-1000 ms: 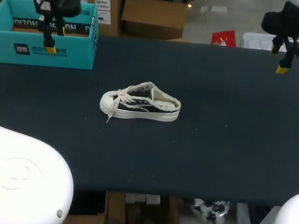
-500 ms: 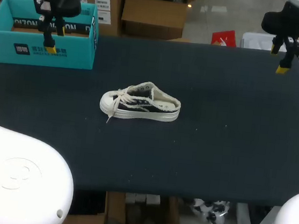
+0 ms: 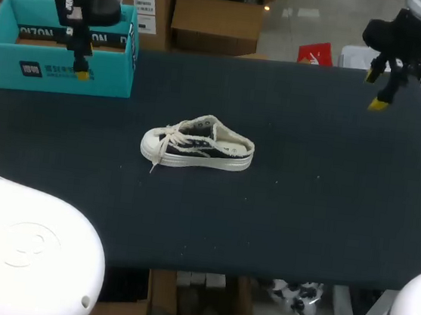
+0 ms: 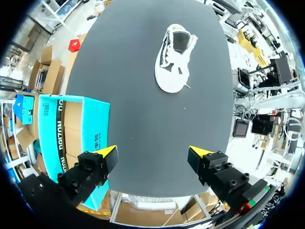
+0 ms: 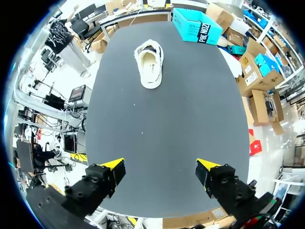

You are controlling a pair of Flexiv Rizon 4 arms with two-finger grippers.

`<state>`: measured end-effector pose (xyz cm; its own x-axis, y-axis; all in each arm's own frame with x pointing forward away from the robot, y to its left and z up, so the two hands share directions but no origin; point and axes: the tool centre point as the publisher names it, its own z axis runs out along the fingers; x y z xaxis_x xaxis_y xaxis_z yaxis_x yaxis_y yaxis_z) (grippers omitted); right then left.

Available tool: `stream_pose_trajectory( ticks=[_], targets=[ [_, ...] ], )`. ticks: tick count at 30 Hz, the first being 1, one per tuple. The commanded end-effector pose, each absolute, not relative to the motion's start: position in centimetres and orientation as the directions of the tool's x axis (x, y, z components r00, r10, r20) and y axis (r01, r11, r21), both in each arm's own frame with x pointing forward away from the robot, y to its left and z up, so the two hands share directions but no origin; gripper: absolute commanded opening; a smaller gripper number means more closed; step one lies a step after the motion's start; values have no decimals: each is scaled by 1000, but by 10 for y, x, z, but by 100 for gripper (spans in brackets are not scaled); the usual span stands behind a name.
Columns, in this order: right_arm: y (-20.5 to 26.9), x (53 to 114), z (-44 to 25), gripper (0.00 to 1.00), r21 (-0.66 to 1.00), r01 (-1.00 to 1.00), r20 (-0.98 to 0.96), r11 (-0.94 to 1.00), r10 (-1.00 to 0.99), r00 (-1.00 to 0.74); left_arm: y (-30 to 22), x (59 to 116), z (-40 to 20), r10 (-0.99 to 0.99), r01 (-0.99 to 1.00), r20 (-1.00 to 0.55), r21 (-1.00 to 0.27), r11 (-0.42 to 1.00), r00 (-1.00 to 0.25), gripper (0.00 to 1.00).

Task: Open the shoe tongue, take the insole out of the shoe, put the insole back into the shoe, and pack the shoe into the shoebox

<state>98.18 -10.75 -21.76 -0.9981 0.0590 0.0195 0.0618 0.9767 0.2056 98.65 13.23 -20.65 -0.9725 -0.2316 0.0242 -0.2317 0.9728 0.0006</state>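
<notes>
Your shoe (image 3: pixel 197 144) is lying on its sole near the middle of the dark desk (image 3: pixel 303 214), with its toe pointing left and its open heel pointing right. Its pale laces are trailing loose off the toe end toward the near left. From the right wrist view the shoe (image 5: pixel 149 64) is sitting well ahead of the fingers, and a light lining is showing in its opening. That may be the insole lying inside, though it is too small there for you to be sure. The teal shoebox (image 3: pixel 53 71) is standing open at the far left corner of the desk, well apart from the shoe. Your left hand (image 3: pixel 79 74) is hanging above the shoebox's near wall. In the left wrist view that hand (image 4: pixel 153 153) is standing released, with one yellow tip over the edge of the shoebox (image 4: pixel 57 133) and the other over bare desk, and the shoe (image 4: pixel 174 59) is lying far ahead of it. Your right hand (image 3: pixel 375 91) is hovering over the far right corner of the desk. Its own view is showing this hand (image 5: pixel 160 165) spread wide and grasping nothing, with the shoebox (image 5: pixel 198 26) sitting beyond the shoe.
</notes>
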Motion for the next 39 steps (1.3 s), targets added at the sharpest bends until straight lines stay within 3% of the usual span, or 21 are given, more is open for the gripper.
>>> stream_pose_trajectory(
  ticks=[1, 7, 17, 32, 39],
  targets=[
    [-89, 965, -235, 100, 256, 66, -49, 965, 81, -996, 121, 981, -208, -334, -334, 24, 8, 942, -942, 100],
    [-50, 955, -259, 100, 333, 68, -64, 941, 94, -993, 110, 975, -207, -467, -474, 115, -46, 879, -877, 100],
    [2, 948, -288, 100, 446, 60, -64, 893, 98, -993, 96, 965, -214, -654, -652, 63, 55, 757, -754, 100],
    [2, 948, -288, 100, 446, 60, -64, 893, 98, -993, 96, 965, -214, -654, -652, 63, 55, 757, -754, 100],
    [49, 954, -321, 100, 491, 89, -12, 867, 108, -994, 52, 958, -224, -863, -858, 80, 94, 505, -499, 100]
  ],
)
